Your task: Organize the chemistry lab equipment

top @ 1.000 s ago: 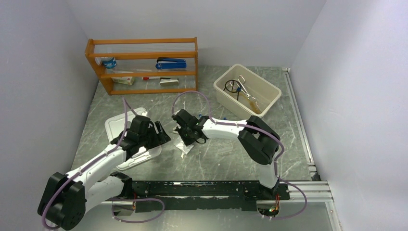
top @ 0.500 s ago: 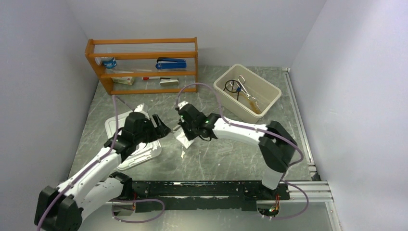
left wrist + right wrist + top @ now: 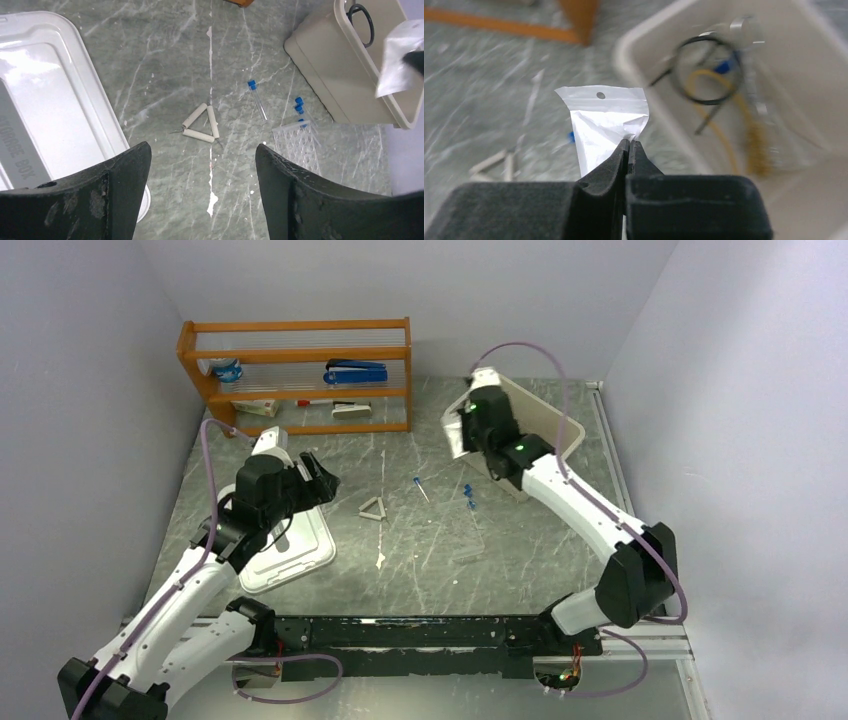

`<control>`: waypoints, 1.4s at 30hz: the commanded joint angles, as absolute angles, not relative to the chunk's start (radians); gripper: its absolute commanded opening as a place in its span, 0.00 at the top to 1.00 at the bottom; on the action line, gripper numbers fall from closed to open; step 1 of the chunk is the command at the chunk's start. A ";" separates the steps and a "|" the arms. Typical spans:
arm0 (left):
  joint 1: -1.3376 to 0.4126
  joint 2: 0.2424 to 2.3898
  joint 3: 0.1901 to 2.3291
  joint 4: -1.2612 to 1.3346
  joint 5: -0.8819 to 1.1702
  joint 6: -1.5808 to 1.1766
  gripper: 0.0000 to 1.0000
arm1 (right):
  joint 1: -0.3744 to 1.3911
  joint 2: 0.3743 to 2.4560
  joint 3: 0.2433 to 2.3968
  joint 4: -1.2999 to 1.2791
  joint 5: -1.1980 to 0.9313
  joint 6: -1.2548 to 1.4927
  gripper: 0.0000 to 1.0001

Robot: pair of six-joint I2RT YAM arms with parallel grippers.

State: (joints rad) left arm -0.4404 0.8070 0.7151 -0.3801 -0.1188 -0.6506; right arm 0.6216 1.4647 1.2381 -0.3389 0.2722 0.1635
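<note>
Now: packet poised at the bin, free pincer over the loose pieces.

At the table's one o'clock, the beige plastic bin holds the black wire ring and metal tongs. The right gripper, pinched fully closed on a white paper packet, hangs it at the bin's nine-o'clock rim, likely to drop it in. A white plastic lid lies at eight o'clock. The left gripper, spread wide and empty, looks down near the table's centre on the clear rack, white clay triangle and blue-capped clear tubes, probably choosing among them.
</note>
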 commanded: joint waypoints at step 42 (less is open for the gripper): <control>-0.442 0.874 0.808 -0.432 -0.202 -0.555 0.12 | 0.398 1.360 1.150 -0.243 0.240 0.117 0.52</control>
State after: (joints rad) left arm -0.4404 0.8799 0.7456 -0.4053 -0.1463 -0.5861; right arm 0.3080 1.4288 1.1656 -0.2955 0.3218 0.1318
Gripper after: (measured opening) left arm 0.863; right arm 0.453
